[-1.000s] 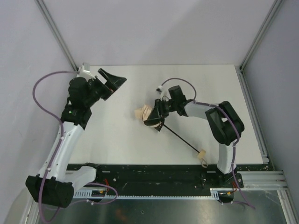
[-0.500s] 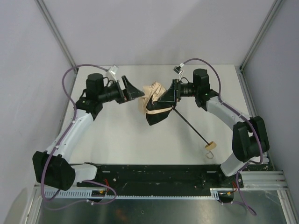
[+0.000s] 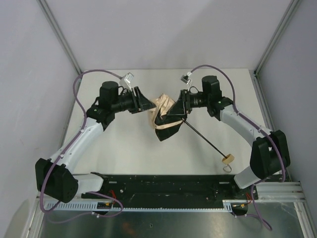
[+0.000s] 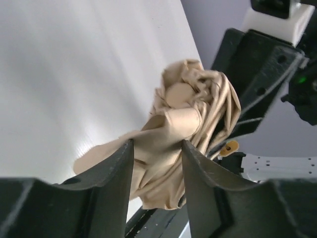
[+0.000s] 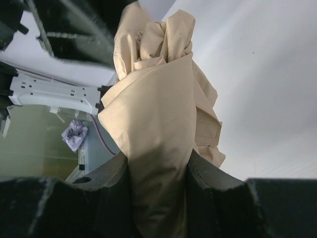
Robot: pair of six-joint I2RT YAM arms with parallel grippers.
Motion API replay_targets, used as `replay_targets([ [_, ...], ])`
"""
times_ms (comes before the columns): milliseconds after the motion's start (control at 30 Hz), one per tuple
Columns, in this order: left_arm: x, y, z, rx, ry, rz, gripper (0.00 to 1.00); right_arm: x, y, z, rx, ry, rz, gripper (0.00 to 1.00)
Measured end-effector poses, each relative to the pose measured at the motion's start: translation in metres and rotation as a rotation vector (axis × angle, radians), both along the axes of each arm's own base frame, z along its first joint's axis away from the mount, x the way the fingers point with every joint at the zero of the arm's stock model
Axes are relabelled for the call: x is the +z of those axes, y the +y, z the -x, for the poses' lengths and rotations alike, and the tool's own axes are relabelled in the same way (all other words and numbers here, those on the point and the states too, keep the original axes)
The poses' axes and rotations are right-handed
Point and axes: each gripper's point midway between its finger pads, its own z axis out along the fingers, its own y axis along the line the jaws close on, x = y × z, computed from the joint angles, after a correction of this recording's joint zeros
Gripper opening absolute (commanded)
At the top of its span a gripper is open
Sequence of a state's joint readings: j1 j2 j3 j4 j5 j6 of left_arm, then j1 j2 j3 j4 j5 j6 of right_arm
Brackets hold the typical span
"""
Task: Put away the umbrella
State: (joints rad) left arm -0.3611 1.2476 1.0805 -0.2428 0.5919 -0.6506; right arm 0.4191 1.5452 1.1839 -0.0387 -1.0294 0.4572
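The umbrella (image 3: 163, 105) hangs above the middle of the white table (image 3: 119, 148), its beige canopy bunched up between both grippers. Its thin black shaft (image 3: 204, 140) slants down to the right, ending in the tan handle (image 3: 227, 159) with its loop near the front edge. My right gripper (image 3: 174, 108) comes in from the right and is shut on a thick fold of canopy (image 5: 153, 89), the fabric pressed between its fingers (image 5: 158, 161). From the left, my left gripper (image 3: 148, 104) has its jaws against a fold of the same fabric (image 4: 193, 109), which fills the gap (image 4: 157, 145).
A black rail (image 3: 163, 181) runs along the near edge between the arm bases. Grey walls and aluminium frame posts (image 3: 59, 37) close in the table on three sides. A cable loop (image 3: 94, 73) arches over the left wrist.
The right arm lifted the umbrella farther back and up. My left gripper swung right to the canopy and its jaws narrowed onto the fabric. The handle slid right.
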Motion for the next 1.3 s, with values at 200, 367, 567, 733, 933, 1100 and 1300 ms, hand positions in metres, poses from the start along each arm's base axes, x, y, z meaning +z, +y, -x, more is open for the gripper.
replay_targets([
  [200, -0.015, 0.045, -0.026, 0.176, 0.015, -0.035, 0.09, 0.002, -0.008, 0.023, 0.018, -0.036, 0.057, 0.00],
  [367, -0.020, 0.087, -0.043, 0.295, 0.025, -0.037, 0.01, 0.006, -0.020, 0.039, 0.025, -0.069, 0.098, 0.00],
  [567, -0.046, 0.086, -0.037, 0.271, 0.091, -0.039, 0.00, 0.019, -0.024, 0.042, 0.014, -0.098, 0.078, 0.00],
  [733, -0.095, 0.088, -0.019, 0.270, 0.206, -0.072, 0.41, 0.042, -0.029, 0.025, -0.042, -0.119, 0.005, 0.00],
  [933, -0.145, 0.092, 0.007, 0.261, 0.339, -0.117, 0.69, 0.079, -0.033, 0.010, -0.075, -0.170, -0.110, 0.00],
  [1100, -0.126, 0.095, 0.010, 0.274, 0.262, -0.115, 0.83, 0.082, -0.046, -0.004, -0.117, -0.187, -0.119, 0.00],
  [1300, -0.081, 0.094, 0.010, 0.265, 0.106, -0.086, 0.96, 0.067, -0.083, -0.061, -0.335, -0.242, 0.013, 0.00],
])
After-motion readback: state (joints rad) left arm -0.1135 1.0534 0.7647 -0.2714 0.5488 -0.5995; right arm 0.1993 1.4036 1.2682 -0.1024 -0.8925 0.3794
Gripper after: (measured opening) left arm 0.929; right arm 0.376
